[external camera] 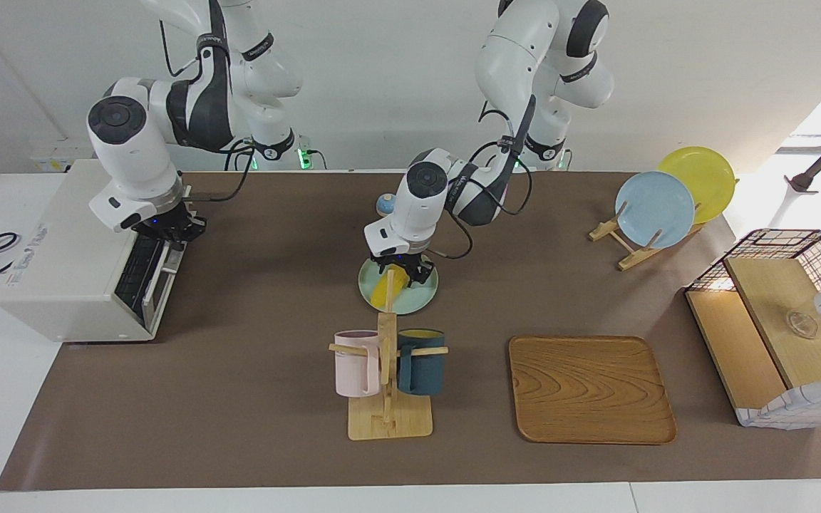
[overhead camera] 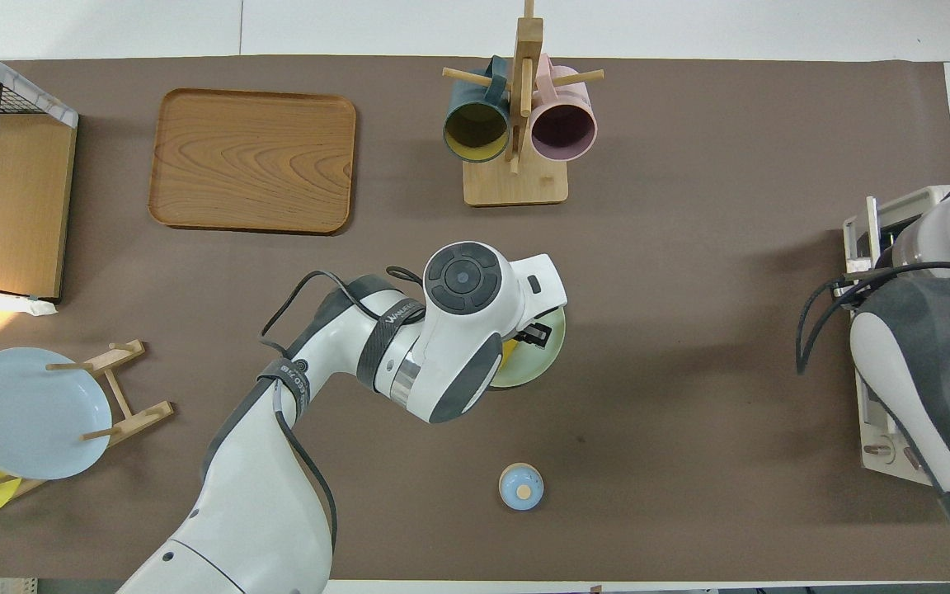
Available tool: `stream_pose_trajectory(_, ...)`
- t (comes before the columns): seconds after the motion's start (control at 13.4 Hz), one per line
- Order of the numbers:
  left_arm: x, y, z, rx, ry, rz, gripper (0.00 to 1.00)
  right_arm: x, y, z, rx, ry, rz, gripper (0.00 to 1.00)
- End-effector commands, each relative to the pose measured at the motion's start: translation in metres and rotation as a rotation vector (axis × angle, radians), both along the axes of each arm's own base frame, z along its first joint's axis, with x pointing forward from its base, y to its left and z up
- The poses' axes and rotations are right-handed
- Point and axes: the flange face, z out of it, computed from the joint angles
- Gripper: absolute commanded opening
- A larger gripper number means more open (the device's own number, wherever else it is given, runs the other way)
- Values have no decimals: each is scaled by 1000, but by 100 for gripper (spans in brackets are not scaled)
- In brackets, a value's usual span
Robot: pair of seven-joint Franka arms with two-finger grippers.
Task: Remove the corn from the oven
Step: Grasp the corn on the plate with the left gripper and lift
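Observation:
The corn (external camera: 386,288) is a yellow cob that lies tilted on a pale green plate (external camera: 421,296) in the middle of the table. My left gripper (external camera: 403,276) is down over the plate and closing on the cob's upper end. From overhead only a sliver of the corn (overhead camera: 508,356) shows under the left wrist, beside the plate's rim (overhead camera: 545,363). The off-white oven (external camera: 61,271) stands at the right arm's end of the table. My right gripper (external camera: 168,229) is at the top edge of its glass door (external camera: 136,274), by the bar handle. The right arm hides most of the oven (overhead camera: 875,429) from overhead.
A wooden mug rack (external camera: 388,370) with a pink and a dark blue mug stands farther from the robots than the plate. A wooden tray (external camera: 591,388) lies beside it. A dish rack with blue and yellow plates (external camera: 656,210) and a wire basket (external camera: 781,320) are at the left arm's end. A small blue lidded pot (overhead camera: 520,485) sits near the robots.

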Motion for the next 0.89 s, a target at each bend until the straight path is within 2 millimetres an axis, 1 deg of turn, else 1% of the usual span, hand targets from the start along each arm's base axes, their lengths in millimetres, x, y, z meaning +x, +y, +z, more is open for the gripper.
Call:
stream_pose_trajectory(0.0, 0, 2, 6, 4, 18, 34, 0, -2, -23, -4, -19, 21, 33, 0)
stream_pose_trajectory(0.07, 2, 2, 10, -2, 27, 44, 0, -6, -23, 7, -21, 24, 34, 1)
stream_pose_trajectory(0.22, 9, 9, 30, -2, 56, 57, 0, -9, -18, 38, -26, 36, 28, 6)
stream_pose_trajectory(0.3, 21, 24, 52, -23, 57, 89, 0, -8, -12, 58, -21, 45, 22, 12)
stream_pose_trajectory(0.37, 34, 44, 71, -40, 53, 124, 0, -7, -9, 72, -3, 45, 14, 20)
stream_pose_trajectory(0.45, 46, 68, 95, -45, 60, 155, 0, -6, -4, 83, 31, 40, 7, 33)
stream_pose_trajectory(0.52, 59, 95, 114, -47, 66, 194, 0, -5, 1, 92, 75, 30, 10, 44)
stream_pose_trajectory(0.6, 74, 119, 128, -51, 66, 230, 0, -4, 5, 92, 109, 24, 9, 56)
stream_pose_trajectory(0.67, 91, 145, 136, -39, 72, 268, 0, -1, 11, 93, 140, 14, 8, 64)
stream_pose_trajectory(0.74, 107, 166, 142, -34, 69, 296, 0, 3, 21, 97, 162, -4, 20, 75)
stream_pose_trajectory(0.82, 123, 192, 143, -28, 52, 335, 0, 8, 36, 101, 173, -16, 41, 100)
